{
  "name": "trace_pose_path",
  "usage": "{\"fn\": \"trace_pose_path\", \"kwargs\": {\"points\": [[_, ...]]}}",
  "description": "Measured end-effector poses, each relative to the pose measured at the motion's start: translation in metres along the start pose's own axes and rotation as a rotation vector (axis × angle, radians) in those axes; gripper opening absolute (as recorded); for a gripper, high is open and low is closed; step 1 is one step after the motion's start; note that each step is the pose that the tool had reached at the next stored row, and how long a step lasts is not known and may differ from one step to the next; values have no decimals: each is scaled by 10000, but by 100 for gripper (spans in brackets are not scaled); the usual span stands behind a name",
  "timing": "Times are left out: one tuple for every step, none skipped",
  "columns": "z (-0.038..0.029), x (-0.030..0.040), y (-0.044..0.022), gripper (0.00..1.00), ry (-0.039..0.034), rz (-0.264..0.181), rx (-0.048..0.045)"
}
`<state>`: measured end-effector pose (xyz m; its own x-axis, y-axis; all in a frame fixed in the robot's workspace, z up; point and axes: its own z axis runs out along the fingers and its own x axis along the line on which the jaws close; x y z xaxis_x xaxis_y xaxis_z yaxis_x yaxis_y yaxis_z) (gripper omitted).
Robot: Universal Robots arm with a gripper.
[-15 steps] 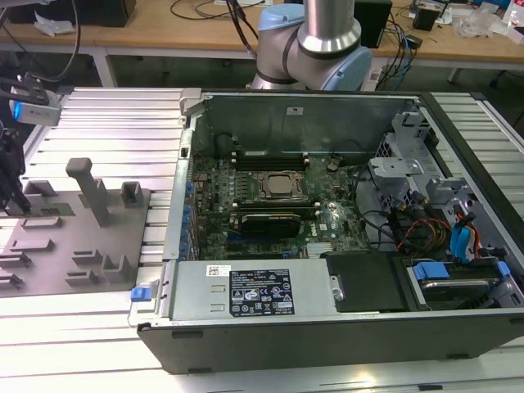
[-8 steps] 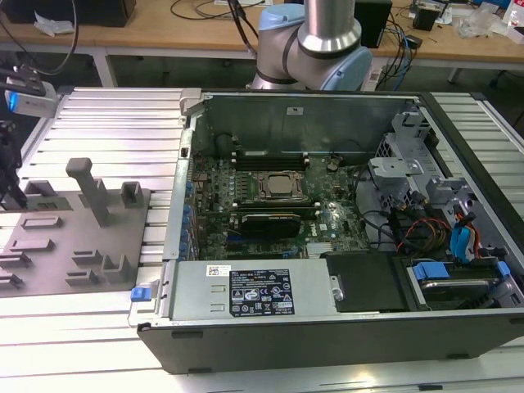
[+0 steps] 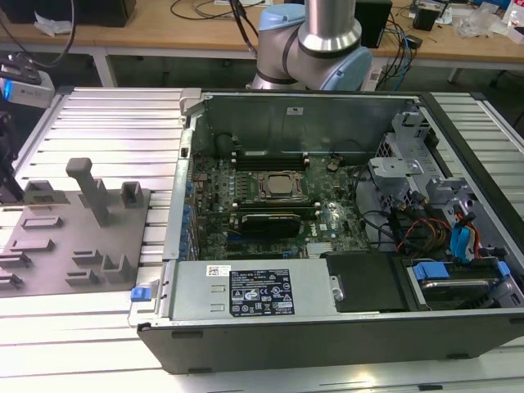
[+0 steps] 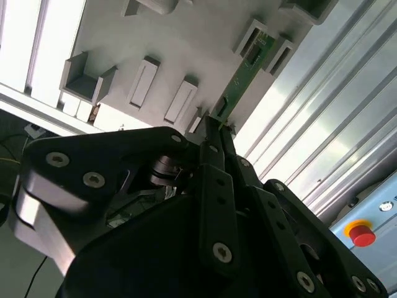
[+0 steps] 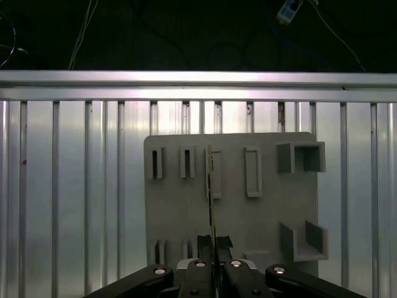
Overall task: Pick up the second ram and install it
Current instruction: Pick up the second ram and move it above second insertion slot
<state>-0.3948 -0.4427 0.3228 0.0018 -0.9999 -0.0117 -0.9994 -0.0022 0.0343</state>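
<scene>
Jaws on second ram [image 4: 240, 77], gripped end hidden

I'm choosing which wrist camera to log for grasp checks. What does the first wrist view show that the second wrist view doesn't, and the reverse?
First wrist view: the second ram edge-on as a thin line, the grey tray square-on, and dark floor beyond the ribbed metal table. Second wrist view: the ram's green face at a slant, and a red button. Both: the gripper shut on one end of the ram, the tray's slots, the table.
</scene>
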Motion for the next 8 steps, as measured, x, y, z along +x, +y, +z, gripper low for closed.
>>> {"fn": "trace_pose_path", "kwargs": {"points": [[-19,-4,1,13,0,0,0],[-39,-8,1,13,0,-1,0],[-52,-10,1,13,0,-1,0],[-60,-12,2,13,1,-1,0],[-73,-14,2,13,0,-1,0],[-84,-16,3,13,0,0,1],[-92,-18,3,13,0,-1,0],[-105,-21,3,13,0,-1,0]]}}
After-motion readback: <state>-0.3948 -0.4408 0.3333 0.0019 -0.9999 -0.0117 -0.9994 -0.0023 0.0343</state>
